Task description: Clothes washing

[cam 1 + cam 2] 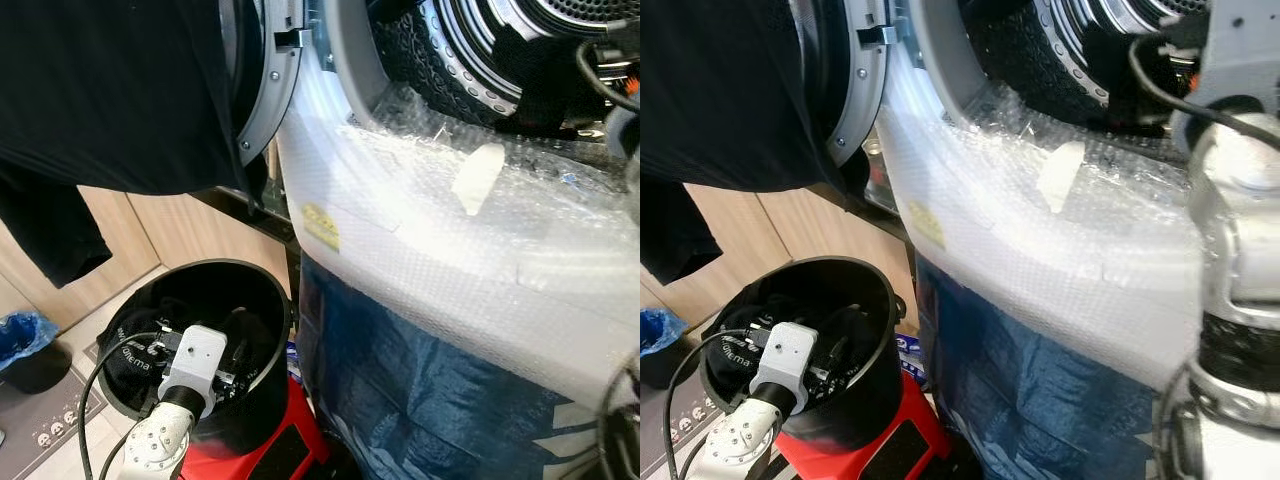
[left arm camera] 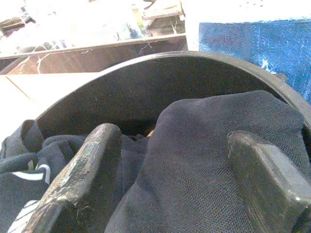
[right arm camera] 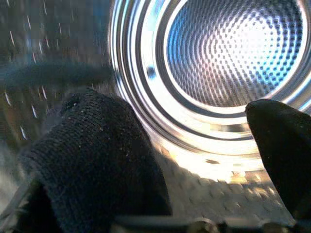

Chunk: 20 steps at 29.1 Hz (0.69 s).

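Note:
A black round bucket (image 1: 265,300) stands on a red stool (image 1: 285,450) beside the washing machine and holds dark clothes (image 2: 209,145). My left gripper (image 2: 175,184) is down inside the bucket. It is open, with a fold of dark navy cloth bulging between its fingers (image 2: 82,174). The washer's door (image 1: 270,90) stands open at upper left, and a black garment (image 1: 110,100) hangs in front of it. My right arm (image 1: 1240,200) reaches into the steel drum (image 3: 228,53). There my right gripper (image 3: 194,160) is open, with dark knit cloth partly between its fingers.
Bubble wrap (image 1: 450,240) covers the washer's front above a blue sheet (image 1: 420,390). Wooden cabinet panels (image 1: 190,235) stand behind the bucket. A blue bag (image 1: 25,335) and a power strip (image 1: 45,437) lie on the floor at far left. A cable (image 1: 95,400) loops off my left wrist.

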Tool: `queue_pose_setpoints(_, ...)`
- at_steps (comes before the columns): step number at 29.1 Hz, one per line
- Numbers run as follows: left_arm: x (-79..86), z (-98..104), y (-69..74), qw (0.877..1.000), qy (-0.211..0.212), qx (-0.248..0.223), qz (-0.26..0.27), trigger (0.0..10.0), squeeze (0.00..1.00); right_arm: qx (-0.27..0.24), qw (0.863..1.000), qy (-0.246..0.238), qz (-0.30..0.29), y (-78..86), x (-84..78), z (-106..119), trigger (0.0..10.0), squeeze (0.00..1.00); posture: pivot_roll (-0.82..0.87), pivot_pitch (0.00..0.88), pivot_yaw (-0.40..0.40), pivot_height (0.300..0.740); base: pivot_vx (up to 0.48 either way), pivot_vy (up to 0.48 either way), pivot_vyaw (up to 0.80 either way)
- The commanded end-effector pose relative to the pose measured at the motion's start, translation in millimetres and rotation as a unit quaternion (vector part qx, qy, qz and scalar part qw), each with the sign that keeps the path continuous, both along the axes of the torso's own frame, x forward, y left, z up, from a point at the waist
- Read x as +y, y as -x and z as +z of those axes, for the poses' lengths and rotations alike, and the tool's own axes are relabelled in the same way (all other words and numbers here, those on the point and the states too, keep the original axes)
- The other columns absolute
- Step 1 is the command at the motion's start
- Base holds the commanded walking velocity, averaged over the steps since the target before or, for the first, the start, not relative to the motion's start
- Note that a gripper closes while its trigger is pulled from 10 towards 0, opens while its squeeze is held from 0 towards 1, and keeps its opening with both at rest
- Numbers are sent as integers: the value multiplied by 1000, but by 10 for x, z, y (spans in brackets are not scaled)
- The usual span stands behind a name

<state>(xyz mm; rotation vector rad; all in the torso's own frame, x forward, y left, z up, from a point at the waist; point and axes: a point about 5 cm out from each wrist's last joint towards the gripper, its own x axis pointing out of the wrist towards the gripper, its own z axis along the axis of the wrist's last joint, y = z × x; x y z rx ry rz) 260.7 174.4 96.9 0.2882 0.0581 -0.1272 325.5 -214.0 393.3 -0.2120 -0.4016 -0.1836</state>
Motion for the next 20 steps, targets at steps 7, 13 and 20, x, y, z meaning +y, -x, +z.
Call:
queue_pose_setpoints(7,37,-17,-1,1000,-6,10,3,10000,0,-8,980,32,198,-148,493,120,10000,0,159,124,85,740,0,0,0)
queue_pose_setpoints(13,36,-10,-2,1000,-3,7,8,10000,0,-13,979,44,201,-334,505,244,10000,0,173,115,74,740,0,0,0)
queue_pose_setpoints(20,17,-18,26,1000,1,8,10,10000,0,4,976,45,211,-570,511,384,10000,0,172,109,70,740,0,0,0)
